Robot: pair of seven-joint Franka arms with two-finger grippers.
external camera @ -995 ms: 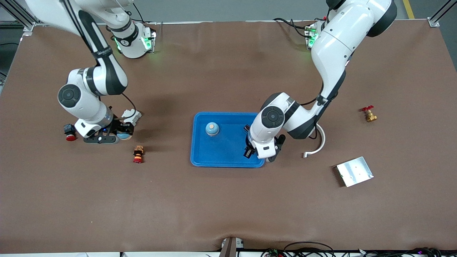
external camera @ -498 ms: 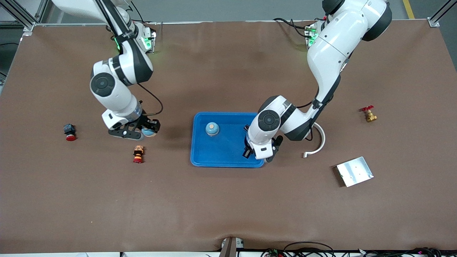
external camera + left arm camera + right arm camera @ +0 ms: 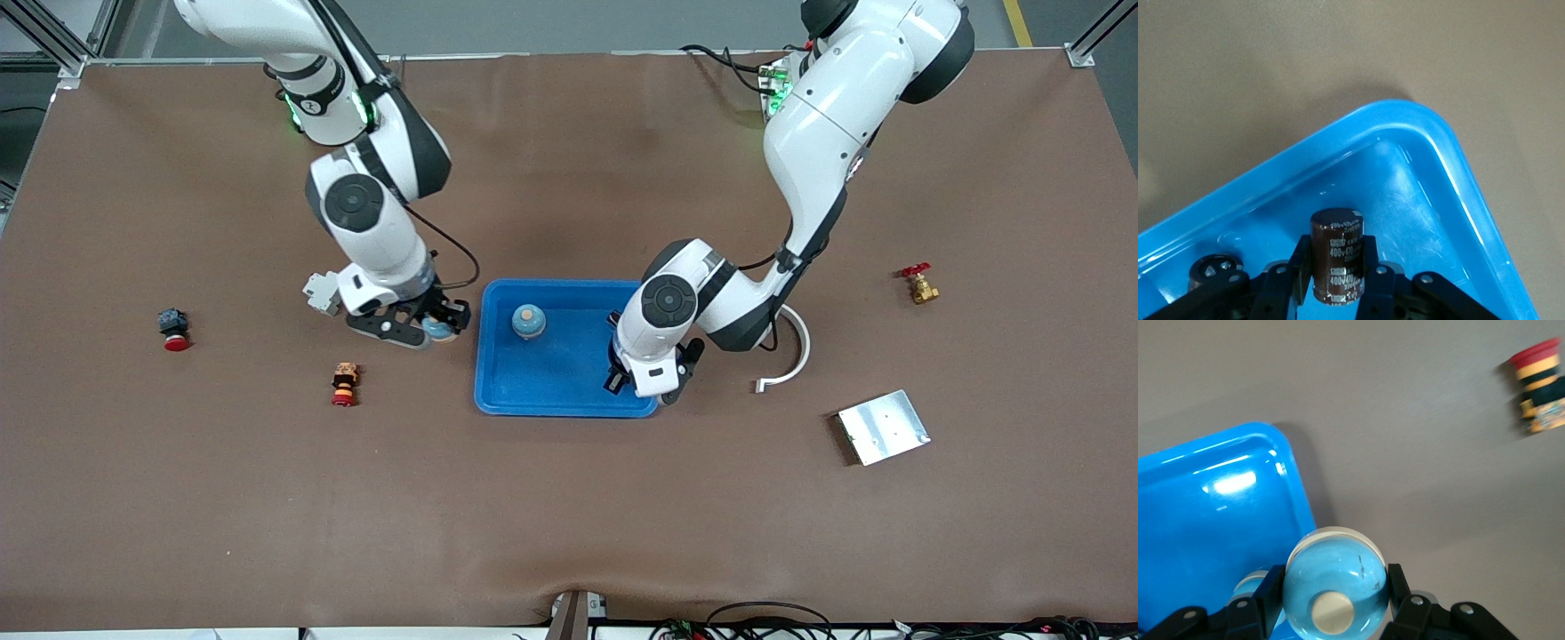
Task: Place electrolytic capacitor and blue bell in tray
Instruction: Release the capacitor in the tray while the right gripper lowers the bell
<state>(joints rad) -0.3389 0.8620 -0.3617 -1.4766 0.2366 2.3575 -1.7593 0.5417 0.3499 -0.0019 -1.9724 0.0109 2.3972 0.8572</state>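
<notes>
A: Status at this entry?

B: My left gripper (image 3: 1337, 277) pinched the capacitor (image 3: 1337, 257) upright, low over the tray (image 3: 569, 402) corner at the left arm's end. My right gripper (image 3: 1335, 600) clamped a blue bell (image 3: 1335, 585) above the table just beside the tray's rim at the right arm's end, not yet over it. A second bell (image 3: 528, 321) already stood in the tray.

A: Risks?

B: The capacitor sat close to the rim; released from a tilt it might topple or lean on the wall. The carried bell is round and glossy, so it could slip, or knock the standing bell if set down too near.

A: Change from a second ago?

B: The right arm had swung from near the red button (image 3: 175, 331) to the tray's edge. The left one barely shifted.
</notes>
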